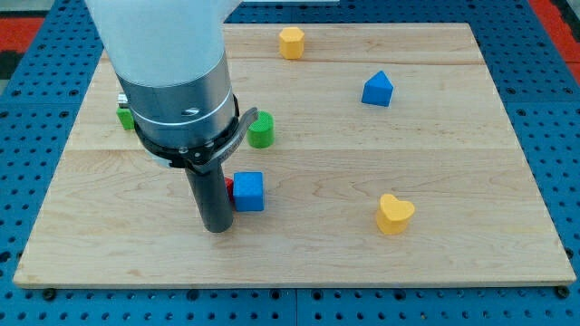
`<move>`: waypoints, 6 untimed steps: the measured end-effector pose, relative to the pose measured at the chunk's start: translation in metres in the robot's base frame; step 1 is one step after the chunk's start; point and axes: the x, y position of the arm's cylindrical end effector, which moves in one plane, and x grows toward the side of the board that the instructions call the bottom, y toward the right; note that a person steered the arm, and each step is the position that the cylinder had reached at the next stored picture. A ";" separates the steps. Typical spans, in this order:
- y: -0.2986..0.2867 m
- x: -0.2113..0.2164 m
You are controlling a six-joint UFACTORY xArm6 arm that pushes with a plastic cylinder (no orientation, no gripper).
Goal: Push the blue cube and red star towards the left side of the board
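The blue cube (248,191) lies on the wooden board (362,244), left of the middle. A sliver of the red star (229,186) shows at the cube's left edge, mostly hidden behind my rod. My tip (216,227) rests on the board just left of and slightly below the blue cube, close to both blocks. I cannot tell if it touches them.
A green cylinder (260,130) stands above the blue cube. Another green block (126,117) peeks out left of the arm. A yellow hexagonal block (291,42) sits at the top, a blue triangular block (378,89) at upper right, a yellow heart (394,214) at lower right.
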 end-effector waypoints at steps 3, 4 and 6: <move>0.089 -0.007; 0.056 -0.032; 0.068 -0.020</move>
